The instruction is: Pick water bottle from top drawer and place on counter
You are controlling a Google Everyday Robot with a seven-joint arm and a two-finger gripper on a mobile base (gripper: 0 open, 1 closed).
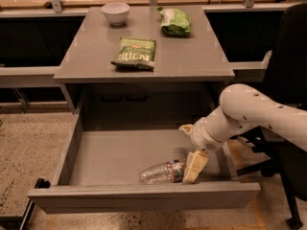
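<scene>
Lying on its side in the pulled-out wide grey top drawer (120, 198) is the small clear crinkly plastic water bottle (160, 172). Its long axis runs left to right, almost level with the drawer's front panel, and the left end dips a little toward that panel. The red-and-dark label band sits toward the right end, and I cannot make out the cap. The bottle rests close to the front wall, right of the drawer's middle.

The robot's white arm reaches in from the right over the drawer's right wall. Its claw (191, 147) hangs low inside, spread apart and grasping nothing. One cream finger (195, 164) is down at the bottle's right end, seemingly touching it, and the other is raised well behind.

Bare drawer floor stretches from the bottle to the left wall and the back wall.

Above, the flat matte grey counter (196, 56) carries a white bowl (115, 12), a flat dark green snack bag (135, 52) and a crumpled light green bag (175, 22). That surface shows bare grey along the front right edge. A black chair (292, 95) stands just beside the arm.
</scene>
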